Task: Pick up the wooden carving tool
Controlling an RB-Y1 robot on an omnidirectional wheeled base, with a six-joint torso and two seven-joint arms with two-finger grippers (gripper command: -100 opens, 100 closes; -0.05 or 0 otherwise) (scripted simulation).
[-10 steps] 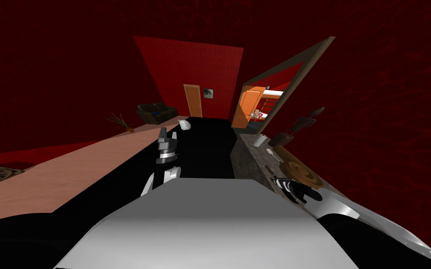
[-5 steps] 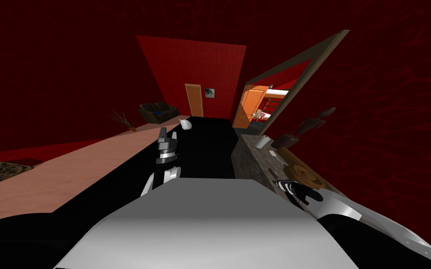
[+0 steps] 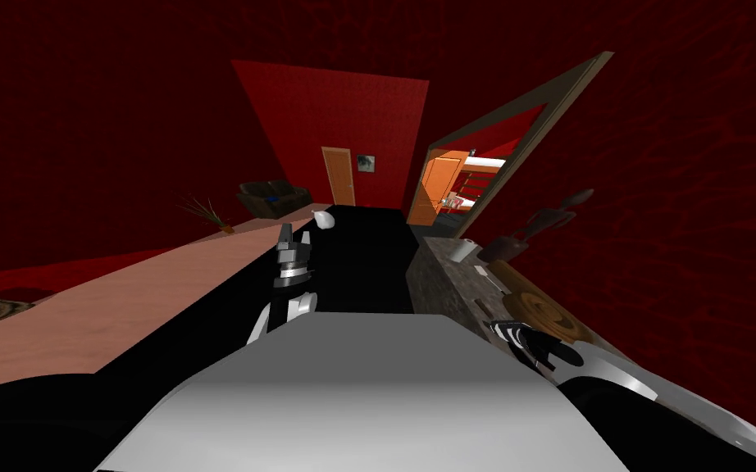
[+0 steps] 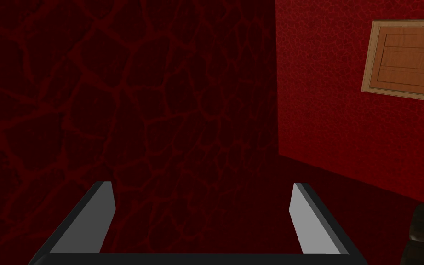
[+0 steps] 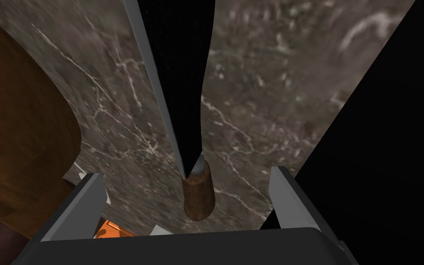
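The carving tool lies on a grey marbled counter [image 5: 261,92]. It has a short brown wooden handle [image 5: 198,195] and a long dark blade [image 5: 179,78] that points away from my hand. My right gripper [image 5: 186,175] is open, with the handle between its fingers and a gap on each side. In the head view the right gripper [image 3: 524,340] hovers low over the counter's [image 3: 438,283] near end. My left gripper [image 3: 294,242] is raised in front of me and is open, with nothing between its fingers [image 4: 100,207].
A round brown wooden board [image 3: 544,311] lies just beside the right gripper, board [image 5: 18,138] close to one finger. A white cup [image 3: 460,248] and dark sculptures [image 3: 532,225] stand farther along the counter. A black area [image 3: 360,254] lies beside the counter.
My right gripper has slid a little back along the counter toward me. The head view has swung slightly. The left arm has held still.
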